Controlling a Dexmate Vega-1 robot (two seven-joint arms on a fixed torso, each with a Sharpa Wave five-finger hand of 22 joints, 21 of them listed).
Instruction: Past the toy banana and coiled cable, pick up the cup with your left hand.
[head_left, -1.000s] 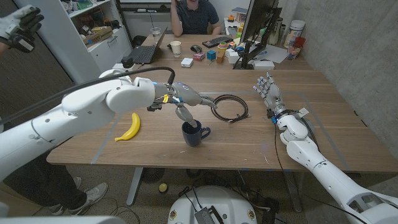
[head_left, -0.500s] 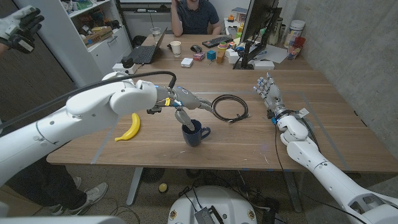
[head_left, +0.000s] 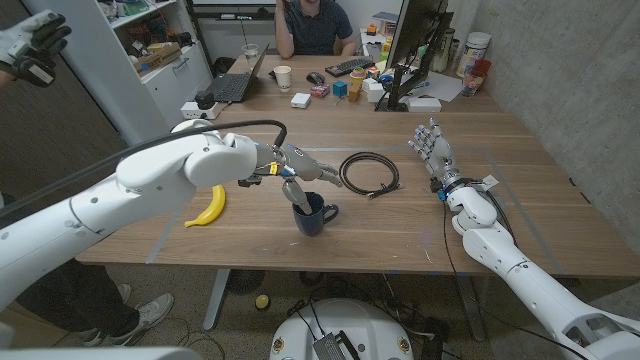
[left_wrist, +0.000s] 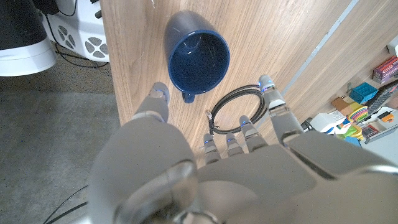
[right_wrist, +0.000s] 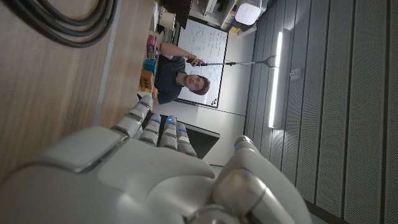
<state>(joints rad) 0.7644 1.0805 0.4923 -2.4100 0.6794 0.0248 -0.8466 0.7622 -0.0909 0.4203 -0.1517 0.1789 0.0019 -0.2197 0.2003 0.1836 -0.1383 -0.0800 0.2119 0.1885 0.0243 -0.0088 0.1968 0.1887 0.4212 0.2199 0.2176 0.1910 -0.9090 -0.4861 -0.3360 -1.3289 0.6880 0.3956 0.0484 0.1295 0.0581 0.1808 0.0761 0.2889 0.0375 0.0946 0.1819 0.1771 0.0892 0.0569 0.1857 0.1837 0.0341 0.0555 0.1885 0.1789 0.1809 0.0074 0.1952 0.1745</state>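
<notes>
The dark blue cup (head_left: 314, 216) stands upright near the table's front edge, its handle toward the right; in the left wrist view the cup (left_wrist: 198, 55) looks empty. My left hand (head_left: 297, 172) hovers just behind and above its rim with fingers spread and nothing in them; one finger points down close to the rim's left side. From the wrist, the left hand (left_wrist: 211, 165) has its thumb by the cup and its other fingers reaching past it. The yellow toy banana (head_left: 207, 206) lies to the left. The coiled black cable (head_left: 369, 172) lies to the right, also cable (left_wrist: 238, 101). My right hand (head_left: 431, 148) stands upright, fingers apart, empty.
A person sits behind the far end of the table (head_left: 480, 225), where a laptop (head_left: 232, 86), paper cup (head_left: 283, 77), keyboard (head_left: 349, 67), monitor (head_left: 410, 45) and small items stand. A person's gloved hand (head_left: 32, 42) is at the upper left. The cable's coil (right_wrist: 68, 18) lies near my right hand.
My left hand has come down slightly toward the cup, its fingers still spread. The cup, banana, cable and right hand have not moved.
</notes>
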